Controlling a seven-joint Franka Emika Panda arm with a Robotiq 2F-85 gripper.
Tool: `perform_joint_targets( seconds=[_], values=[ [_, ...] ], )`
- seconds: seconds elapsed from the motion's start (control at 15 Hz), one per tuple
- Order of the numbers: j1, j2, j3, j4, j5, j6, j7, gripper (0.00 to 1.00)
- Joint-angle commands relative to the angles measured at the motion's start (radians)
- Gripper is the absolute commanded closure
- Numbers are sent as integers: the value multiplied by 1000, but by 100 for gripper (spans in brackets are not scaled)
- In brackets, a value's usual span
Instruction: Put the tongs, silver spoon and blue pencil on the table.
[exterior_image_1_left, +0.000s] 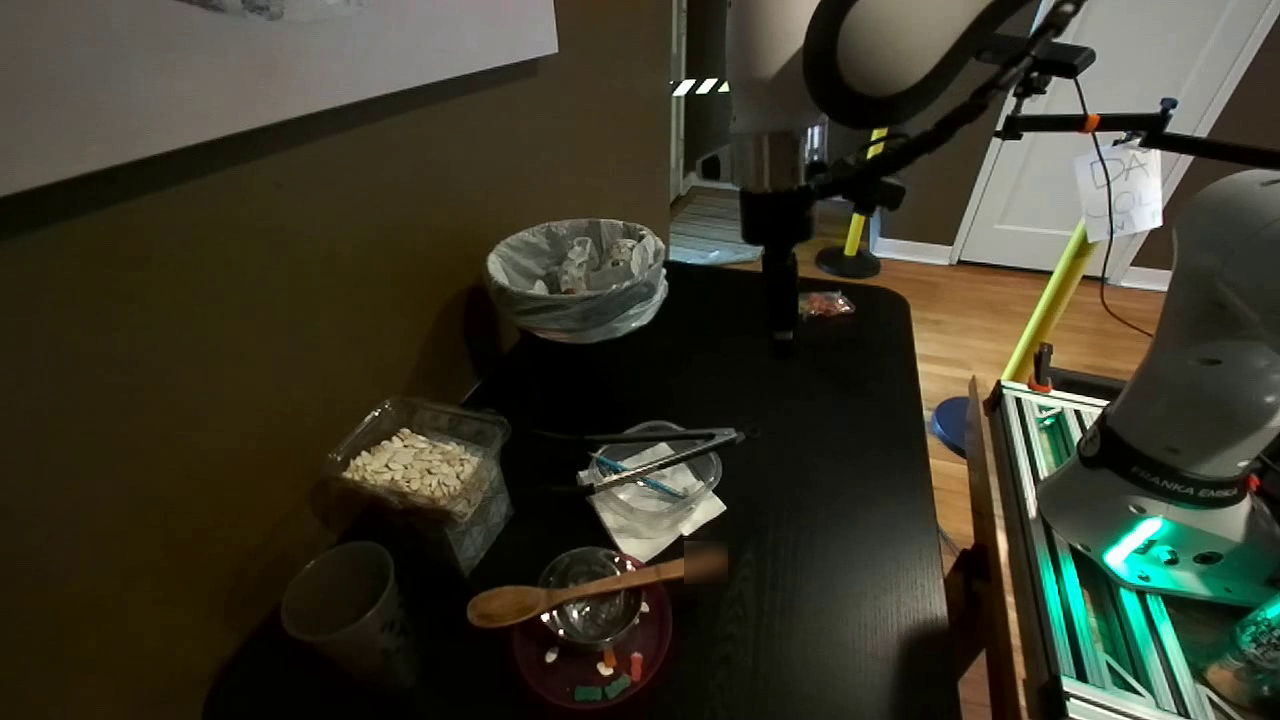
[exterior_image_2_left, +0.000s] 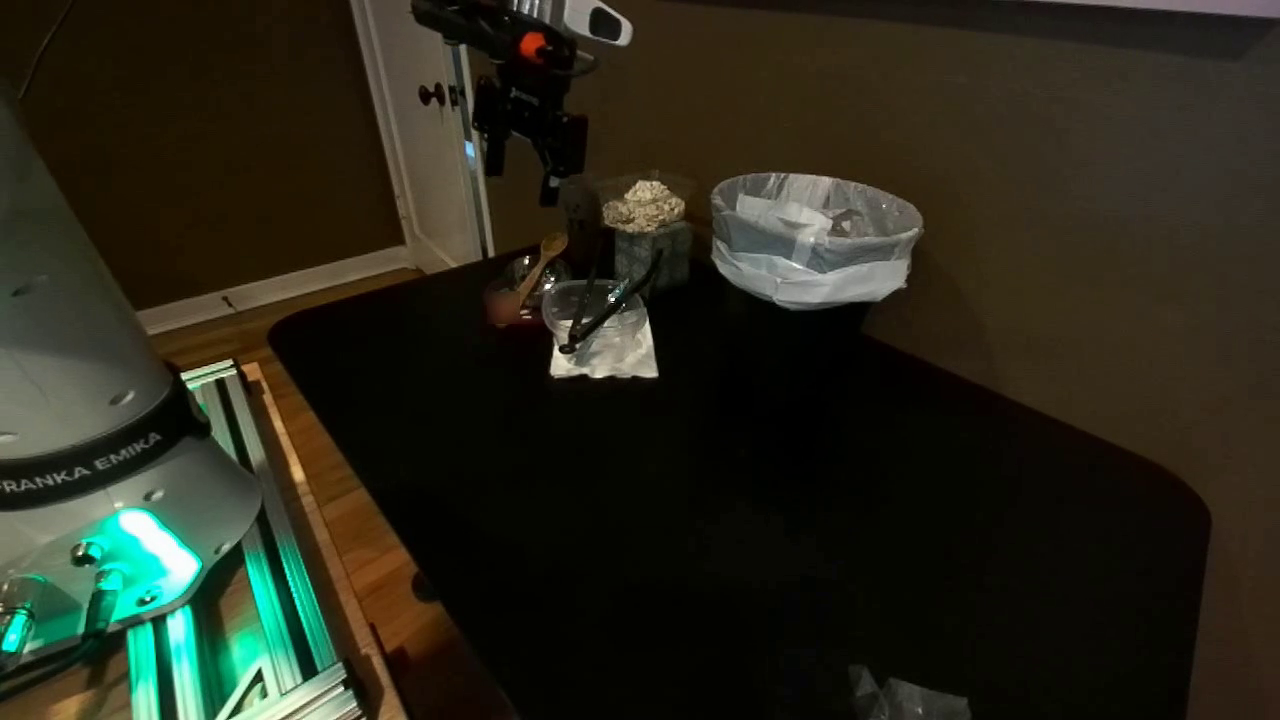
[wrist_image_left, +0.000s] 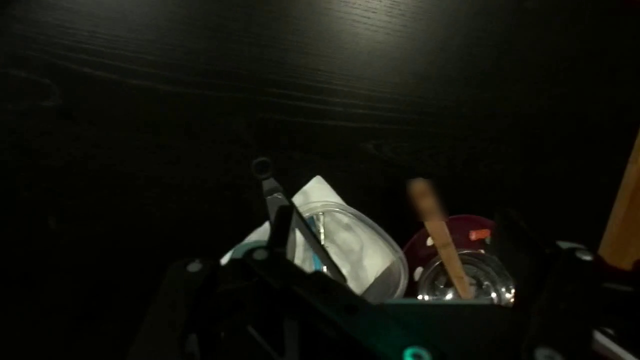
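The tongs (exterior_image_1_left: 665, 463) lie across a clear plastic container (exterior_image_1_left: 712, 470), hinge past its rim; they also show in an exterior view (exterior_image_2_left: 610, 312) and the wrist view (wrist_image_left: 319, 248). The blue pencil (exterior_image_1_left: 662, 487) lies in the container under the tongs, also in the wrist view (wrist_image_left: 317, 262). A bright strip beside it may be the silver spoon; I cannot tell. The container stands on a white napkin on the black table (exterior_image_1_left: 820, 450). My gripper (exterior_image_2_left: 522, 186) is open and empty, well above the table, touching nothing; it also shows in an exterior view (exterior_image_1_left: 783, 335).
A wooden spoon (exterior_image_1_left: 525, 606) rests across a glass bowl (exterior_image_1_left: 575, 632) on a dark red plate (exterior_image_1_left: 645, 650). A box of seeds (exterior_image_1_left: 420, 470) and a cup (exterior_image_1_left: 340, 610) stand along the wall. A lined bin (exterior_image_1_left: 585, 315) and a small packet (exterior_image_1_left: 828, 304) are farther along.
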Motion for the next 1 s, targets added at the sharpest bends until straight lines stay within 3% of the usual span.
perform_joint_targets(
  seconds=[0.0, 0.47, 0.93],
  values=[
    [18, 6, 21, -6, 14, 4, -6, 0],
    [45, 23, 36, -11, 38, 15, -34, 0],
    [76, 47, 82, -51, 43, 292, -11, 0]
  ],
)
